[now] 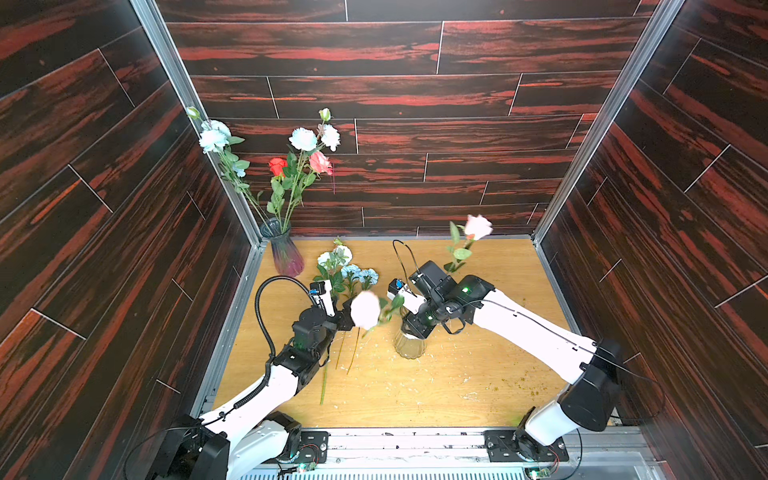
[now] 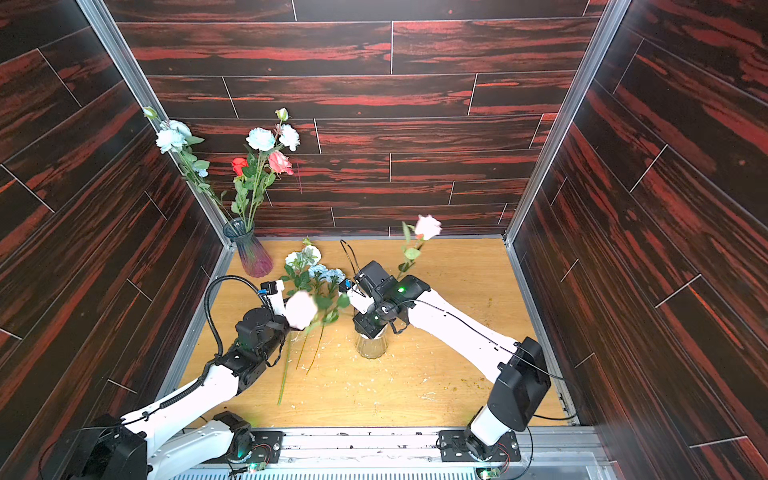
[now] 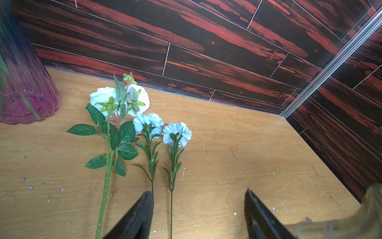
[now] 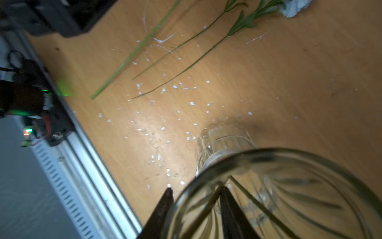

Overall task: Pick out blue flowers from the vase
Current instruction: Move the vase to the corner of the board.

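Three blue flowers (image 1: 353, 272) lie side by side on the wooden table, blooms (image 3: 176, 133) toward the back wall. More blue flowers (image 1: 303, 139) stand in the purple vase (image 1: 284, 253) at the back left corner, beside a red rose (image 1: 277, 165). My left gripper (image 3: 200, 192) hangs open well above the lying stalks, one thin stalk (image 3: 171, 209) passing under it. My right gripper (image 4: 196, 188) straddles the rim of a clear glass vase (image 4: 289, 152), one finger outside and one inside against a stem, with a gap left, so it is open.
The clear vase (image 1: 409, 345) stands mid-table and holds two pink roses (image 1: 478, 226); one bloom (image 1: 365, 309) hides most of my left gripper's fingers in the top right view. White flecks litter the table (image 1: 457, 386). Dark panelled walls enclose three sides.
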`<action>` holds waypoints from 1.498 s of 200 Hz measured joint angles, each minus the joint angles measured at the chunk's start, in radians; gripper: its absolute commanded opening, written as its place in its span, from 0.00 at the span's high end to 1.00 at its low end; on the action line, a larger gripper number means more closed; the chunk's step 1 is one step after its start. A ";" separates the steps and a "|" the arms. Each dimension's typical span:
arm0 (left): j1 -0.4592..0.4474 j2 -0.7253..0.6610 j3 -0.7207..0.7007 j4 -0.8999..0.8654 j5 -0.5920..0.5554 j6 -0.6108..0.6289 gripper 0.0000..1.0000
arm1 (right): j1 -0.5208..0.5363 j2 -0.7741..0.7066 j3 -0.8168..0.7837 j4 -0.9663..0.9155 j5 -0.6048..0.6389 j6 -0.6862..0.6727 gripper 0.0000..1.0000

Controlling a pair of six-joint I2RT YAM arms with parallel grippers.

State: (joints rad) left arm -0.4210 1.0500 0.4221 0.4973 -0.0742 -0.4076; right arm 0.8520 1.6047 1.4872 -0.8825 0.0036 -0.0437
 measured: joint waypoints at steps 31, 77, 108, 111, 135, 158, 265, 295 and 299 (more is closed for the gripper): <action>0.000 -0.006 -0.003 0.010 0.003 0.000 0.29 | 0.000 0.000 0.021 -0.009 0.113 0.015 0.81; 0.000 -0.018 -0.011 0.012 0.003 0.000 0.29 | -0.012 0.002 0.040 -0.019 0.229 0.061 0.98; 0.000 -0.020 -0.013 0.013 0.003 0.001 0.29 | -0.026 0.030 0.083 -0.059 0.249 0.085 1.00; 0.000 -0.020 -0.013 0.013 0.003 0.001 0.29 | -0.029 0.033 0.089 -0.064 0.251 0.086 1.00; 0.000 -0.020 -0.013 0.012 0.001 0.001 0.29 | -0.069 0.072 0.146 -0.121 0.292 0.090 1.00; 0.000 -0.024 -0.013 0.012 -0.006 0.001 0.29 | -0.127 0.123 0.212 -0.184 0.355 0.086 1.00; 0.000 -0.030 -0.013 0.012 -0.024 0.012 0.29 | -0.494 0.492 0.672 -0.299 0.541 0.045 1.00; 0.000 -0.030 -0.015 0.012 -0.025 0.017 0.29 | -0.557 0.640 0.886 -0.333 0.592 0.024 1.00; 0.000 -0.030 -0.015 0.012 -0.026 0.018 0.29 | -0.565 0.659 0.912 -0.337 0.597 0.022 1.00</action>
State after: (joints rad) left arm -0.4210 1.0199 0.4072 0.5095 -0.0998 -0.3893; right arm 0.2871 2.2635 2.3997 -1.2198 0.6010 -0.0216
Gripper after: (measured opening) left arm 0.710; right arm 0.150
